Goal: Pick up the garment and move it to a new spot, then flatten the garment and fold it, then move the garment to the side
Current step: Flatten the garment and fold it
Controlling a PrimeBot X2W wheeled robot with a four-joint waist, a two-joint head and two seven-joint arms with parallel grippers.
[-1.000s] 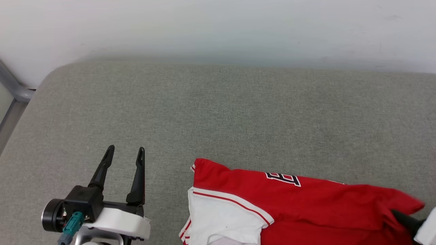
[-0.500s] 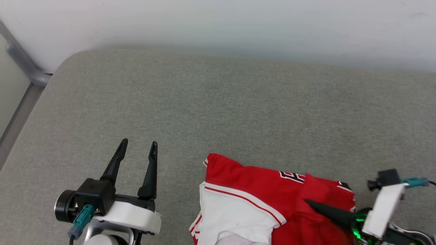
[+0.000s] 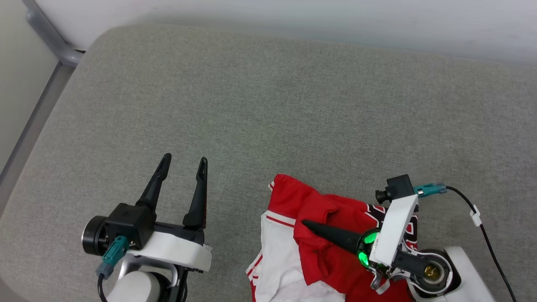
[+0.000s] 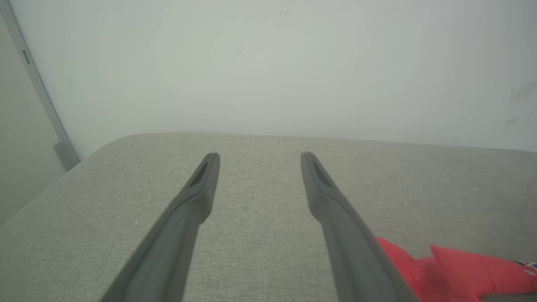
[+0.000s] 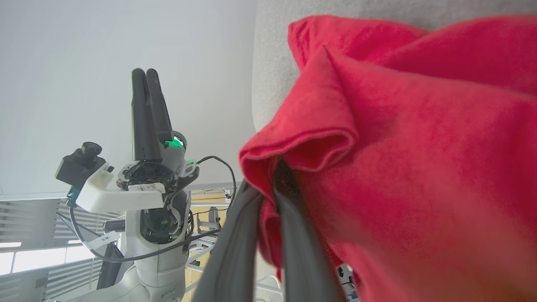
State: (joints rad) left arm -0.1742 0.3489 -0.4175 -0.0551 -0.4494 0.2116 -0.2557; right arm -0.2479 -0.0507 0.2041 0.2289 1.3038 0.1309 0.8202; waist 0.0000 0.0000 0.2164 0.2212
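Presently your right gripper [image 3: 305,224] is clamped on a red fold of the garment [image 3: 293,197]; your left gripper [image 3: 184,161] gapes empty. Lift clear of the grey cushion [image 3: 293,105] before carrying left, avoiding drag.

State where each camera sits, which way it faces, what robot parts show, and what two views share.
Head view: on the head, looking down at the gray cushion; shows left gripper, jaws open, and right gripper.
Left wrist view: along its open jaws toward the wall.
Right wrist view: along its shut jaws, pinching the garment; shows the left gripper.
Shared: all three show the garment.
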